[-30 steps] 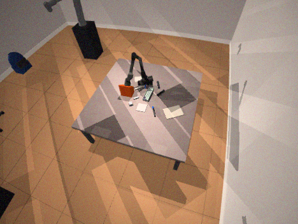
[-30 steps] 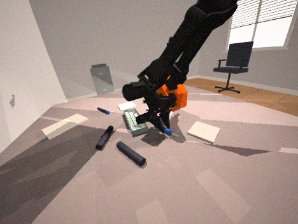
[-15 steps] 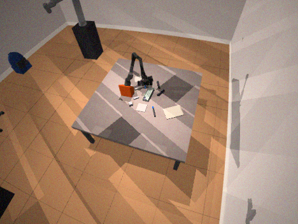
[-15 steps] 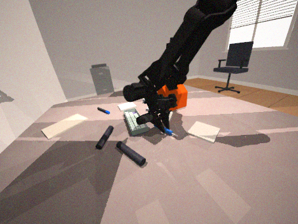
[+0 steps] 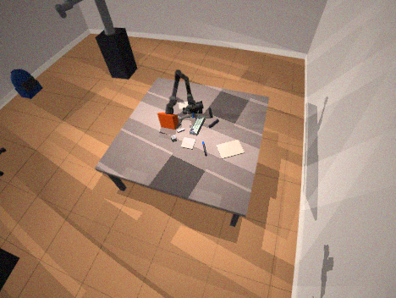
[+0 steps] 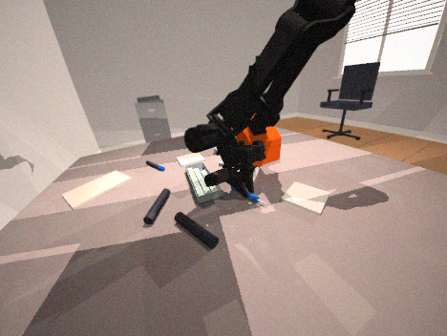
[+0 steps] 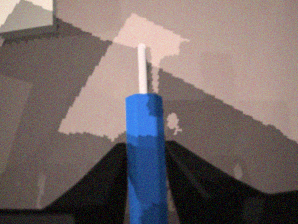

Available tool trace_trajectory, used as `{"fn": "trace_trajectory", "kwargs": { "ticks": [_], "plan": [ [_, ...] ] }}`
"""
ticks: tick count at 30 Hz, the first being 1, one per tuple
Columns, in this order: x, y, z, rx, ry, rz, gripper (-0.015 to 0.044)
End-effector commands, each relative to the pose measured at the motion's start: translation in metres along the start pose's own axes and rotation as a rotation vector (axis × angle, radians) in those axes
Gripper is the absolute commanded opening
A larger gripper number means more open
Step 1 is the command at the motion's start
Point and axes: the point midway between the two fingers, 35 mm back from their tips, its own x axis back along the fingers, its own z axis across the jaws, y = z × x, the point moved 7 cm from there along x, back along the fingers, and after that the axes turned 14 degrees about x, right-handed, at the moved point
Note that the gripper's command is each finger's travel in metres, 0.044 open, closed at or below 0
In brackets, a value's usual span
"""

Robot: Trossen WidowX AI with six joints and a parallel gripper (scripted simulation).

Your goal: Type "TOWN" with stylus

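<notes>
Bench point(image 5: 140, 157) point(image 6: 334, 267) point(image 7: 240, 60) is the biggest thing on site, streaked with light and shade. My arm point(image 5: 175, 88) point(image 6: 298, 33) bends up and over, then slopes down to its work.

Beyond the bench, a dark chair point(image 6: 359, 83) stands near the window, and a grey cabinet point(image 6: 153, 115) against the wall.

Orange block point(image 5: 167, 121) point(image 6: 270, 145): upright on the bench, partly behind the arm in the exterior view.

Claw point(image 5: 192, 115) point(image 6: 245, 193) point(image 7: 145, 150): low over the bench, clenched on the stylus, one finger on each side of the blue barrel.

Cream sheet point(image 5: 230, 149) point(image 6: 95, 189): flat, well apart from the claw. Keyboard point(image 5: 197, 126) point(image 6: 202, 183): just beside the claw, keys up. One white pad point(image 5: 188, 143) point(image 6: 190, 159) lies near the keyboard's far end in the exterior view; a second pad point(image 5: 183, 105) point(image 6: 307, 197) lies on the other side of the claw from the keys.

Two black rods, one point(image 5: 214, 123) point(image 6: 157, 206) near the keyboard, the other point(image 5: 210, 113) point(image 6: 196, 230) beside it, apart. Dark pen with a blue end point(image 5: 204, 148) point(image 6: 156, 166): lying past the keyboard.

Stylus point(image 5: 193, 115) point(image 6: 253, 197) point(image 7: 145, 120): in my grasp, nearly flat, beside the keyboard; white tip points away from the keys. Whether it touches the bench, I can't tell.
</notes>
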Motion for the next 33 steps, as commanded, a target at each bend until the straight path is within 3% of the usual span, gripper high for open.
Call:
{"fn": "trace_trajectory", "kwargs": {
  "ticks": [1,27,33],
  "plan": [
    [0.003,0.001,-0.002,0.008,-0.001,0.003,0.0000],
    [0.042,0.024,-0.008,0.007,-0.002,0.001,0.0000],
    [0.042,0.017,-0.015,-0.108,0.077,0.084,0.0000]
  ]
}}
